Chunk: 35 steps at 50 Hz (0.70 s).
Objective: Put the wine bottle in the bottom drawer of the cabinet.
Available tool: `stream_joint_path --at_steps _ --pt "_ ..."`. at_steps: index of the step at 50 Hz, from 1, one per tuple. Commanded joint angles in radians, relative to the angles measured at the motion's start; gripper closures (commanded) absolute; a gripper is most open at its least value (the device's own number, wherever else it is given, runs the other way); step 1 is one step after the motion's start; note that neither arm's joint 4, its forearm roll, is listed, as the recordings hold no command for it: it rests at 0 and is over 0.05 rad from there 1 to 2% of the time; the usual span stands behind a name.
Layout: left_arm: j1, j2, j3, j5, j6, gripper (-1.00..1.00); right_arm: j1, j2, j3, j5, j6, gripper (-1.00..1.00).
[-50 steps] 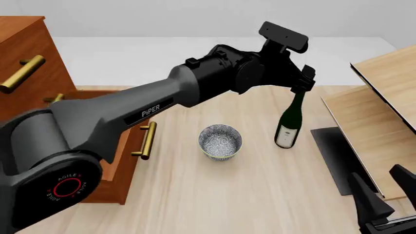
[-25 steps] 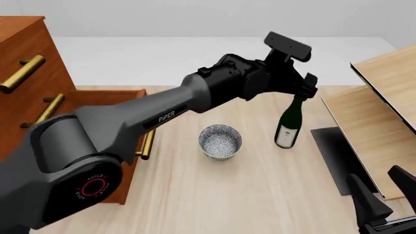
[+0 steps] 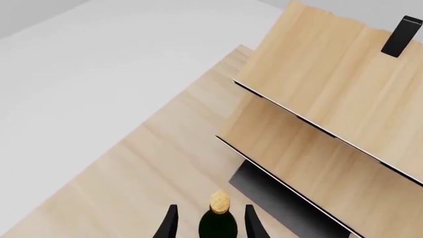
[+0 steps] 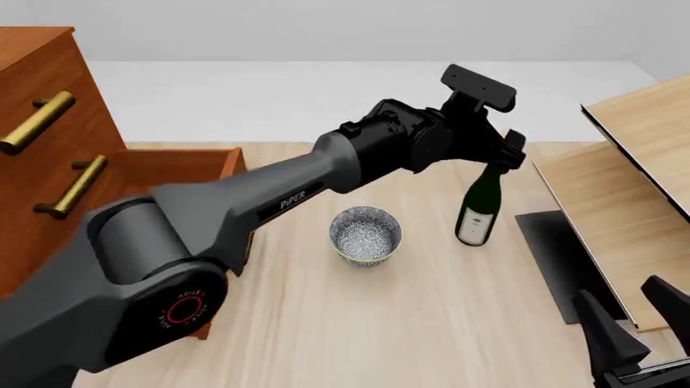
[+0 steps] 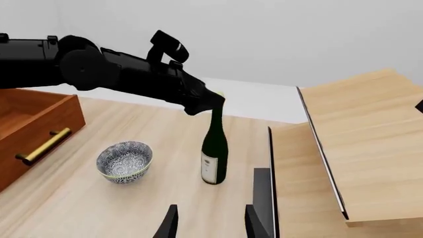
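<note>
Wine bottle [image 4: 480,208] stands upright on the bench [image 4: 431,323], its gold cap sitting between the two fingers [image 3: 169,225] of the left gripper [image 3: 210,223]. In the left wrist view the fingers flank the neck on either side with a sliver of gap showing, so they are parted around it; whether they touch the glass cannot be told. In the front view the gripper covers the bottle's top, and the left arm [image 4: 270,202] stretches back from it toward 8 o'clock.

From the bottle, the patterned bowl [image 4: 366,234] sits near, at about 8 o'clock, apart from it. Farther out at 9 o'clock, the bottom drawer [image 4: 173,170] is pulled out of the cabinet [image 4: 44,121], its brass bar handle partly hidden behind the arm. At 3 o'clock of the bottle, the pale slanted-panel furniture [image 4: 625,186] rises, with a dark flat panel [image 4: 550,259] at its foot.

The right gripper [image 5: 210,223] hovers low at 5 o'clock of the bottle, well apart from it; its fingers [image 5: 168,223] are spread with nothing between them.
</note>
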Motion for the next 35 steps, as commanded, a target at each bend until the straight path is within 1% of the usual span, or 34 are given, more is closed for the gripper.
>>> stream_joint_path --at_steps 1,7,19,27,35 --pt "-0.005 0.004 -0.01 0.004 -0.008 -1.0 -0.001 0.0 0.0 0.004 0.0 -1.0" --pt "-0.012 0.006 -0.01 0.003 -0.008 -1.0 0.0 0.001 0.0 0.003 0.0 -1.0" --pt "-0.006 0.039 -0.042 0.015 -0.012 -1.0 -0.001 0.001 0.0 0.002 -0.001 -1.0" --pt "-0.004 0.044 -0.035 0.009 -0.009 -1.0 0.001 0.001 0.0 0.002 -0.001 -1.0" --pt "0.0 0.06 -0.049 0.01 -0.011 -1.0 0.003 0.001 0.0 0.003 -0.001 -1.0"
